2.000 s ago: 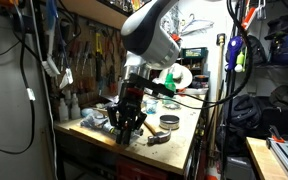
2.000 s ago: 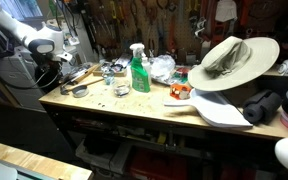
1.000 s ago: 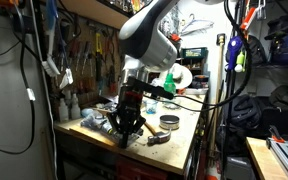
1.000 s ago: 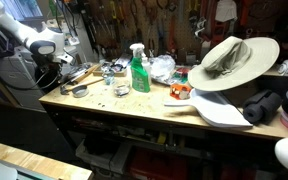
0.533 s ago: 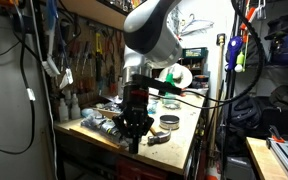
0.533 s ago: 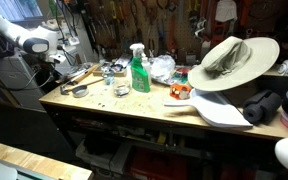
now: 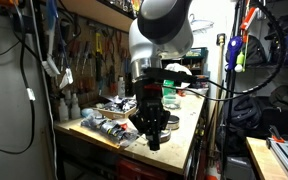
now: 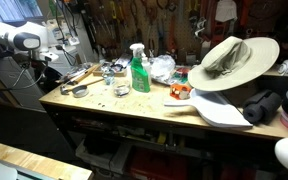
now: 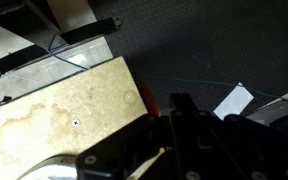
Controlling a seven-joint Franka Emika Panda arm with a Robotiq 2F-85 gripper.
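**WORKSHOP BENCH:** A Franka arm hangs its hand [image 7: 153,142] low at the front edge of a crowded table [image 7: 189,138]. Its 2 fingers look drawn together, with a thin cord held between them.

The wrist view puts the hand [image 9: 181,100] just off a corner of the table [image 9: 69,110], whose top is tan and stained. Dark floor lies beneath the hand, and a white scrap of paper [image 9: 234,100] sits below and to 1 side of it.

The thing nearest the hand is a hammer, which lies on the table close by among small tools and crumpled plastic wrap [image 7: 106,127]. Hand and hammer are apart. Farther along the table from the hand are a green spray bottle [image 8: 139,70], a clear plastic bag [image 8: 162,67], a white paddle-shaped board [image 8: 219,108] and a wide-brimmed hat [image 8: 234,58].

The step in hand looks like pulling a thin cord along, held in the closed fingers. Judged from this stance, a reach for the hammer would call for the fingers to part and the hand to travel in over the tabletop before descending.

The spray bottle's label is too small to read. No brand or other writing can be made out in any view.
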